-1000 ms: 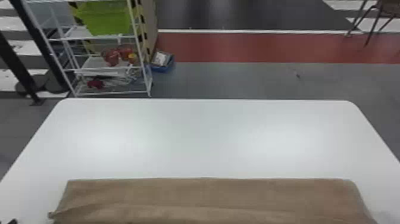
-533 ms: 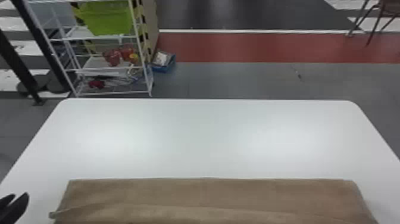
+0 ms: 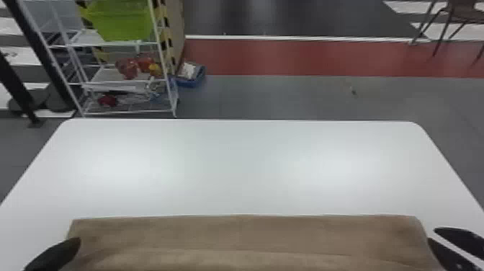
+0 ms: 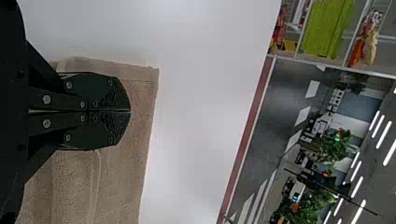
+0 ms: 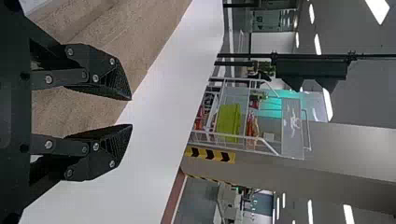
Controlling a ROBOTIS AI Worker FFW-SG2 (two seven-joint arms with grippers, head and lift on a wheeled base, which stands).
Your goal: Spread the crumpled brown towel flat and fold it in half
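Two changes: left gripper (image 3: 54, 254) has moved inward at 7 o'clock, covering an edge of the brown towel (image 3: 245, 236); right gripper (image 3: 432, 234) has entered at 4. Towel at 6 on white table (image 3: 234, 169), rack (image 3: 111, 74) at 11. Left wrist view: clenched, tips meeting. Right wrist view: released, tips apart

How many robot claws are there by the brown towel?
2: the left claw at the towel's left end, its fingers together, and the right claw at the right end, its fingers apart.
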